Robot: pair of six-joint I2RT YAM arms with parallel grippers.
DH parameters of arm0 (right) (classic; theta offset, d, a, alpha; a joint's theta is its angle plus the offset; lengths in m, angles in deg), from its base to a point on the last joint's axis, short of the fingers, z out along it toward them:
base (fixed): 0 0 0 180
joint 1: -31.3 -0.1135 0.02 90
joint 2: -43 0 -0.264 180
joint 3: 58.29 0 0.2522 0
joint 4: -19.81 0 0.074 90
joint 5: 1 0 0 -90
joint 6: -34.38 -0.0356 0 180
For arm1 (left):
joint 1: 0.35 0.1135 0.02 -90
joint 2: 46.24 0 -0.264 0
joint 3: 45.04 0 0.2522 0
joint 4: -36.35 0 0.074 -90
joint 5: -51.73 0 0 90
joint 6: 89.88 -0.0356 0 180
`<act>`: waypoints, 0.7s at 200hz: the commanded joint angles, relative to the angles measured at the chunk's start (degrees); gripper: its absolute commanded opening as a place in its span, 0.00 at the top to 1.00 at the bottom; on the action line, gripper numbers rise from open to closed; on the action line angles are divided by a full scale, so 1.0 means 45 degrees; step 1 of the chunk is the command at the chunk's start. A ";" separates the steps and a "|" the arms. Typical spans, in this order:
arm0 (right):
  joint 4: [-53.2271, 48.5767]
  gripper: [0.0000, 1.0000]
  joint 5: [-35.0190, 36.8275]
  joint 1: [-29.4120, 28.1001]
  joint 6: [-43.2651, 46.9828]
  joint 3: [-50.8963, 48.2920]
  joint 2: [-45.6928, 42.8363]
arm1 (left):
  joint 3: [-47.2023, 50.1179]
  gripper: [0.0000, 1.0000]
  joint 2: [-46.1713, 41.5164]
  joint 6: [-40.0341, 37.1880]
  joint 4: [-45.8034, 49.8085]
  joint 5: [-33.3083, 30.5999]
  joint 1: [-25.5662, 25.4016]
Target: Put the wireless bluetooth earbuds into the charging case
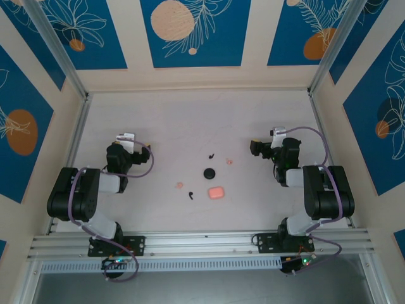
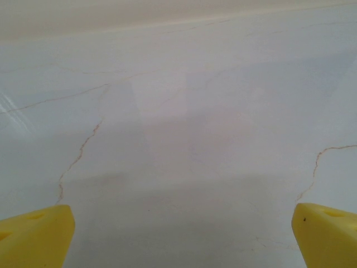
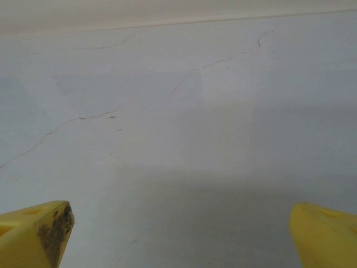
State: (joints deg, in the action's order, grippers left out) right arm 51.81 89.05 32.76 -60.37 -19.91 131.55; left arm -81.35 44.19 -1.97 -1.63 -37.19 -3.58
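I see charging case (image 1: 216,192) lying on table (image 1: 158,120), near middle, between arms. First earbud (image 1: 179,185) sits left of case, apart from it. Second earbud (image 1: 230,161) sits beyond case, slightly right. Black round piece (image 1: 209,173) just behind case, possibly a cap; too small to tell. My left gripper (image 2: 181,231) has fingers spread wide over bare table, holding nothing. My right gripper (image 3: 181,226) likewise wide apart, empty.

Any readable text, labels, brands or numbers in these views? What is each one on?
No text can be read anywhere.
Pink case: no print visible; too small to rule out fine marking.
Wall panels: leaf and circle art, no lettering.
Left arm, right arm: no legible label.
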 commanded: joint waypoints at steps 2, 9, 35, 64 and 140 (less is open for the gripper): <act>0.0014 0.01 0.0164 -0.0089 -0.0155 -0.0119 -0.0284 | 0.0061 0.00 -0.0277 -0.0151 0.0041 0.0284 0.0150; -0.0011 0.01 0.0164 -0.0089 -0.0152 -0.0102 -0.0284 | 0.0059 0.00 -0.0276 -0.0131 0.0054 0.0304 0.0169; 0.0030 0.01 0.0100 -0.0049 -0.0175 -0.0136 -0.0313 | 0.0088 0.00 -0.0288 -0.0142 0.0020 0.0287 0.0170; -0.2214 0.01 0.0675 -0.0254 -0.0203 0.0643 -0.1329 | 0.0180 0.02 -0.0621 -0.0199 0.0069 0.0219 0.0132; -1.5609 0.01 0.1303 -0.2766 -0.1094 0.6248 -0.3715 | -0.2704 0.20 -0.5381 0.2058 0.8660 0.1009 -0.0591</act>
State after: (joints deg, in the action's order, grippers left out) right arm 8.97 93.14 23.95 -62.51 0.11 114.72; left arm -86.62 23.14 1.70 19.68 -37.45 -4.45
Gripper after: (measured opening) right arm 0.990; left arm 0.831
